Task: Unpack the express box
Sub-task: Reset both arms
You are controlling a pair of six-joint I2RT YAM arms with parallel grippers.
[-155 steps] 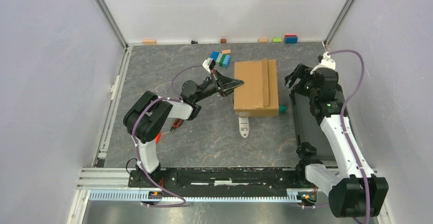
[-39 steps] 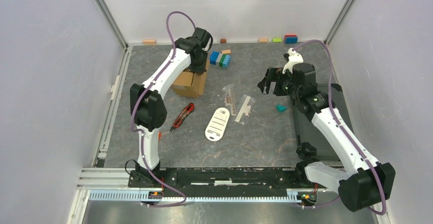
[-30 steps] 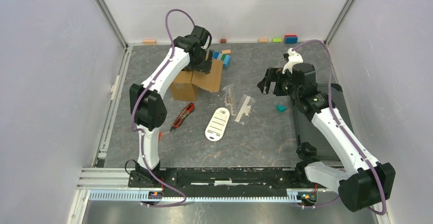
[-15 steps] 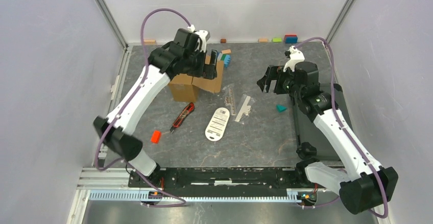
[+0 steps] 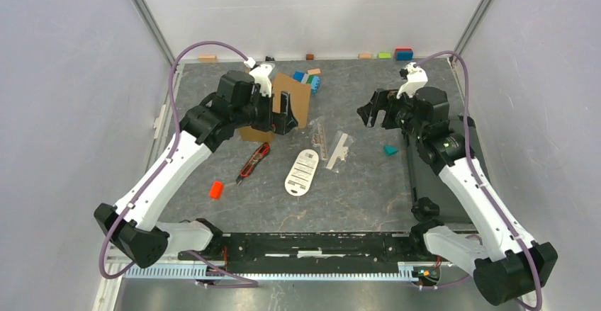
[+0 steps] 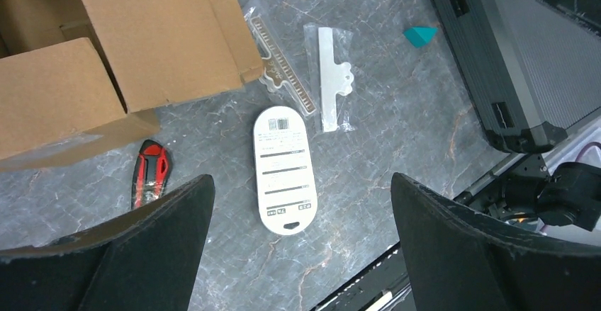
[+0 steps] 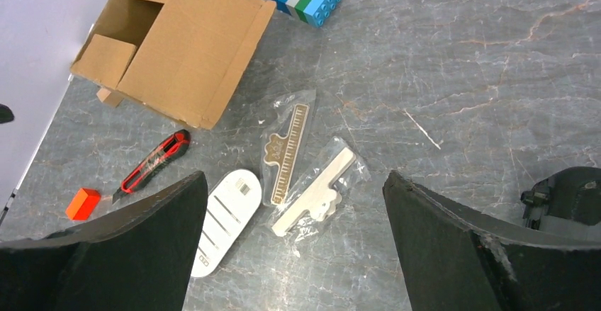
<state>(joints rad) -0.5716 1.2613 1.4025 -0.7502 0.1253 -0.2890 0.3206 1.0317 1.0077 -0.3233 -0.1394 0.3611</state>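
top external view puts the express box (image 5: 298,95) left of centre on the worktop (image 5: 368,183), flaps open, beside the left arm (image 5: 177,162). its inside, as far as the right wrist view shows, looks empty; a white card (image 6: 282,169) and two bagged parts (image 6: 332,77) lie near it. left fingers (image 6: 142,254) and right fingers (image 7: 106,254) stand wide, holding nothing. unpacking seems about done; next, check the box's hidden corner.

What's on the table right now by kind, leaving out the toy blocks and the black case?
express box: 1
bagged parts: 2
white oval card: 1
red-and-black utility knife: 1
Total: 5
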